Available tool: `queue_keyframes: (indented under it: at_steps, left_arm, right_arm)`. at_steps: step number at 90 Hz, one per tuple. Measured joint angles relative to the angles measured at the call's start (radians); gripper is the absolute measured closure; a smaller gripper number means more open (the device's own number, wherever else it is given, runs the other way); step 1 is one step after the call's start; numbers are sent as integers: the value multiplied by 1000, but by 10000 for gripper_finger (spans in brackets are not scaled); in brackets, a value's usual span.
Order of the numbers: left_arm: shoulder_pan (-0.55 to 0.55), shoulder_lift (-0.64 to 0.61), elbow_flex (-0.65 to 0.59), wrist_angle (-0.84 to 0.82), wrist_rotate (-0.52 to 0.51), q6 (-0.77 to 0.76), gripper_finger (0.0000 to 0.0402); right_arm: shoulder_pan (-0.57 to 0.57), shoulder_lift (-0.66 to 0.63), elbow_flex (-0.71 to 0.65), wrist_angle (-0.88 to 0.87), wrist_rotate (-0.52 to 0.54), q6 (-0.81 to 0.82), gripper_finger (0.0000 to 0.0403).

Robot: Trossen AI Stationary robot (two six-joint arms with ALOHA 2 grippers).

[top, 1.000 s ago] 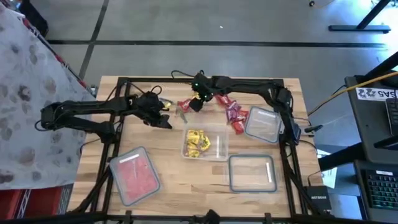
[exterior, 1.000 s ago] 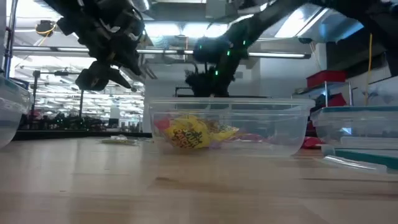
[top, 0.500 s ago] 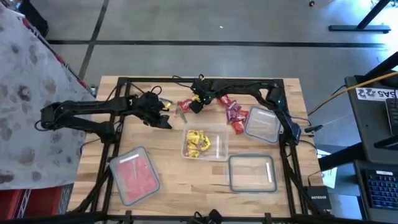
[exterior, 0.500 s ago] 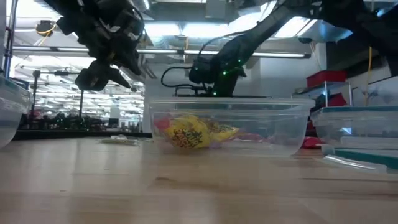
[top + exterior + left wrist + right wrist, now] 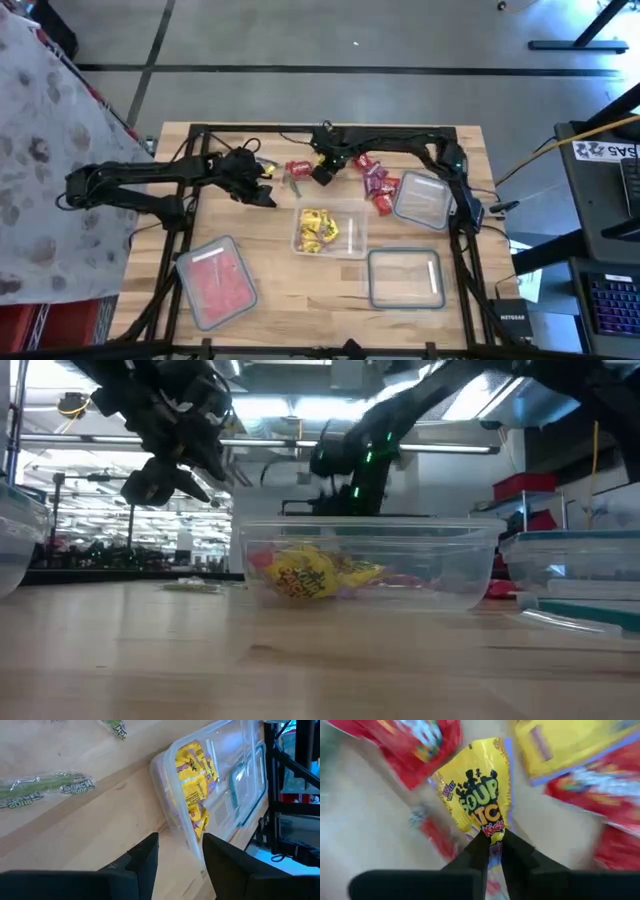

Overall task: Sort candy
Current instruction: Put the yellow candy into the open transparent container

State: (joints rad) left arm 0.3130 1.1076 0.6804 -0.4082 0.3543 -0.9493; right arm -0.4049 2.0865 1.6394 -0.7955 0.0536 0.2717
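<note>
Right gripper (image 5: 492,842): at the far middle of the wooden table (image 5: 270,290), above the scattered candy; fingers pinched onto the lower edge of a yellow wrapped sour candy packet (image 5: 480,790), packet hanging forward of the fingertips. Around that packet in the right wrist view: red wrapped candy packets (image 5: 415,745) and a second yellow packet (image 5: 565,745), blurred.

Left gripper (image 5: 180,857): raised over the table left of centre, just beside the clear rectangular plastic container holding yellow candy packets (image 5: 192,785); fingers spread apart, nothing between them. On the wood near it, a silvery-clear wrapper with green print (image 5: 45,790).

High view, layout: loose pile of red and pink candy pieces (image 5: 375,182) along the far edge, right of the right gripper (image 5: 322,170); centre container with yellow candy (image 5: 320,228); container with red candy (image 5: 215,280) at near left; clear lid (image 5: 405,278) at near right; further clear container (image 5: 420,198) at right, touching the pile.

Low view: centre container (image 5: 365,565) in front, yellow packets against its wall.
</note>
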Motion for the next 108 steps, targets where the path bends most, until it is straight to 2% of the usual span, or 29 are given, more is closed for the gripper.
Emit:
queue_keyframes:
  at_steps: [23,30,47,69,77,83,95,108]
  left_arm:
    - [0,0,0,0,-43,-1,265]
    - [0,0,0,1,-52,0,265]
    - [0,0,0,0,-96,37,265]
    - [0,0,0,0,-166,71,265]
    - [0,0,0,0,-182,91,265]
    - [0,0,0,-1,-182,93,265]
    - [0,0,0,-1,-183,89,265]
    - [0,0,0,-1,-176,88,265]
  right_arm:
    - [64,-194,1,-40,-6,-95,395]
    - [94,-224,3,-28,-53,-118,393]
    - [219,-210,3,4,-190,-187,371]
    - [395,-122,-28,59,-199,-262,366]
    - [434,-95,-36,68,-170,-222,366]
    - [445,-75,-39,79,-190,-175,363]
    - [433,-72,-38,94,-261,-74,330]
    - [417,-72,-38,50,-264,6,260]
